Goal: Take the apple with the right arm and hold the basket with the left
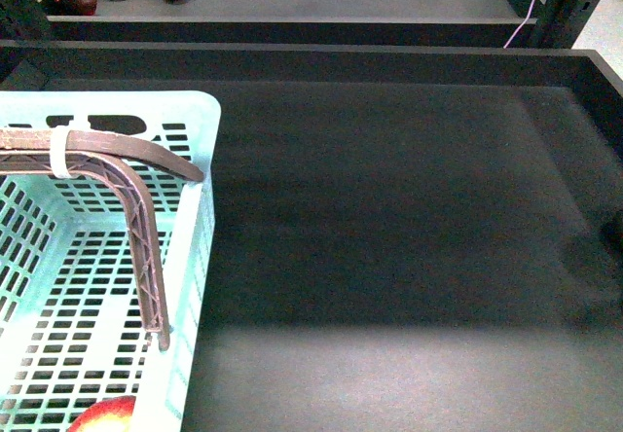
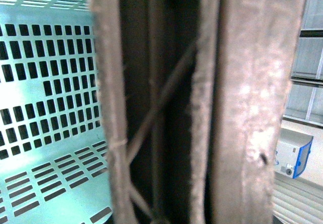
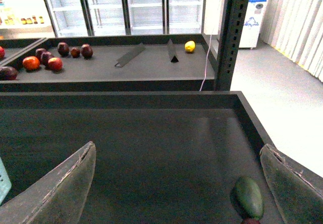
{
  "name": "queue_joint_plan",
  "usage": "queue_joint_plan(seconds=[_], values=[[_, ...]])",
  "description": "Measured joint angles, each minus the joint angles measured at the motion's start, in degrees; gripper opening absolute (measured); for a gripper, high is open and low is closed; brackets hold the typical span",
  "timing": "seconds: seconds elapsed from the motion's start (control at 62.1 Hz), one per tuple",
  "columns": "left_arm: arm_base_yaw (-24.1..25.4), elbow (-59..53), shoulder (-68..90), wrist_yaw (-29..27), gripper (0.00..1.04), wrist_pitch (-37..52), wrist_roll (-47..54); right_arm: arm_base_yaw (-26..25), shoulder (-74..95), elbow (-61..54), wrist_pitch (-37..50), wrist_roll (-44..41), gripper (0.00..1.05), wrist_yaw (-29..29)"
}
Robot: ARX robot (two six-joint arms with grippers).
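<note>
Your right gripper hangs open over the dark tray, its two fingers spread wide with nothing between them; a green fruit lies by the tray's wall. You cannot tell whether your left gripper is clenched: its camera sits right against the brown handle of the basket. The apple lies inside the basket, at its near edge in the front view.
</note>
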Motion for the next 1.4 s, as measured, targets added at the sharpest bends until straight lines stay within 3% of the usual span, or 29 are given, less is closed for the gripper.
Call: queue_joint_plan(seconds=[0.177, 0.532, 0.677, 0.951, 1.128, 1.208, 1.289, 1.337, 1.402], values=[[0.0, 0.0, 0.0, 0.3, 0.16, -1.8, -0.5, 0.0, 0.0, 0.0, 0.0, 0.0, 0.96, 0.0], [-0.6, 0.1, -1.5, -0.3, 0.74, -3.3, -2.1, 0.0, 0.0, 0.0, 0.0, 0.0, 0.96, 0.0], [-2.4, 0.2, -7.9, -1.8, 0.99, -11.6, -3.9, 0.0, 0.0, 0.0, 0.0, 0.0, 0.96, 0.0], [-8.7, 2.3, -24.9, -6.9, 0.98, -32.2, -6.4, 0.0, 0.0, 0.0, 0.0, 0.0, 0.96, 0.0], [-9.4, 2.3, -26.7, -6.6, 0.97, -31.9, -5.5, 0.0, 0.0, 0.0, 0.0, 0.0, 0.96, 0.0], [-7.9, -6.6, -29.4, -1.0, 0.83, -8.3, 15.3, 0.0, 0.0, 0.0, 0.0, 0.0, 0.96, 0.0], [-6.1, -15.4, -32.6, 1.3, 0.67, 13.1, 44.0, 0.0, 0.0, 0.0, 0.0, 0.0, 0.96, 0.0], [-5.0, -17.7, -34.3, 2.2, 0.58, 19.1, 56.8, 0.0, 0.0, 0.0, 0.0, 0.0, 0.96, 0.0], [-3.8, -19.1, -36.6, 3.1, 0.47, 20.7, 71.8, 0.0, 0.0, 0.0, 0.0, 0.0, 0.96, 0.0]])
